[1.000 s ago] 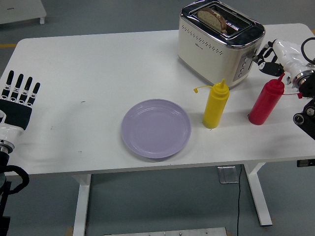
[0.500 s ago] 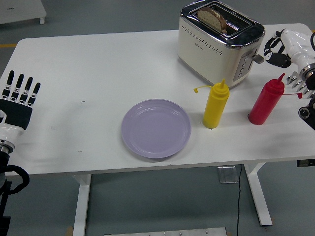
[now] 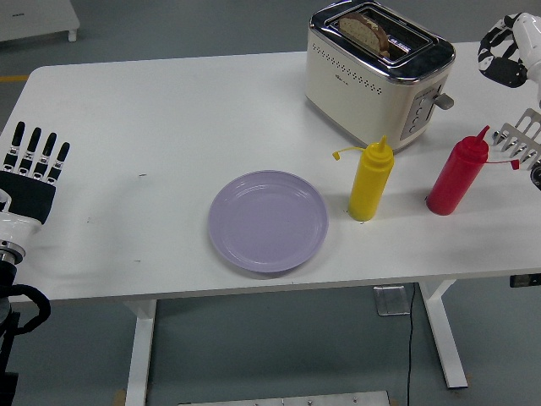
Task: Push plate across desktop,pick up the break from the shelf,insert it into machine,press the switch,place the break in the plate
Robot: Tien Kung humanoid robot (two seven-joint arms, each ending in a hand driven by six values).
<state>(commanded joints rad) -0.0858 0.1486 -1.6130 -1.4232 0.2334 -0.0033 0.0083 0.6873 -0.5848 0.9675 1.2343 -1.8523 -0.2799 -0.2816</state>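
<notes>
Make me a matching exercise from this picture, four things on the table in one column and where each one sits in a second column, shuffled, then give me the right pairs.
Things:
1. plate
2. yellow bottle
3. red bottle
4. bread

Places:
A. in the slot of the toaster
B. just right of the plate, in front of the toaster
C. near the table's right edge, below the toaster's lever
D. flat on the table near its front edge, in the middle

Pairs: 1-D, 2-B, 3-C, 4-A
</notes>
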